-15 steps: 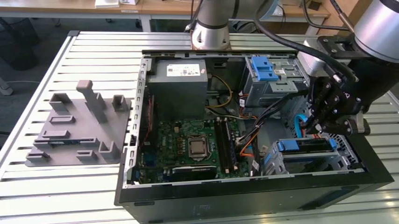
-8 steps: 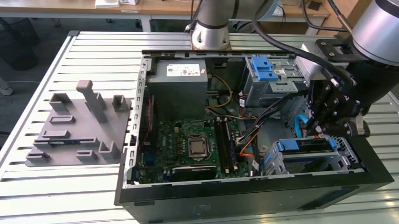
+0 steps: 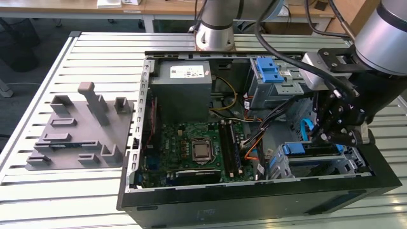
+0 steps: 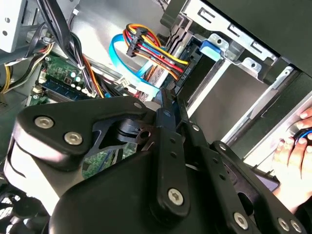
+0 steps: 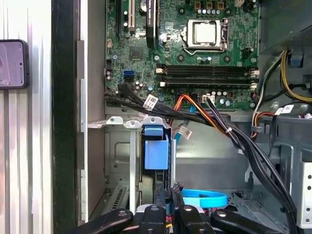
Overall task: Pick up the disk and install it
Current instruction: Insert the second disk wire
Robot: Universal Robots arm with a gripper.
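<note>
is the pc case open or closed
Open. In the exterior view the case lies with its side panel off, so the motherboard, cables and the drive cage under the gripper are exposed.

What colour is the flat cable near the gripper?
Light blue; the flat cable shows best in the second wrist view.

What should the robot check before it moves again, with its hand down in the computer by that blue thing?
1. Hand over the right spot: ok. The hand hangs just above the disk in the metal bay.
2. Disk pushed fully in: cannot tell.
3. Hand gripping the disk: cannot tell.
4. Cables out of the way: not ok. A light-blue cable loops right beside the hand, and black cables run close by.
5. People clear: not ok. A person's hand is right by the case.
</note>
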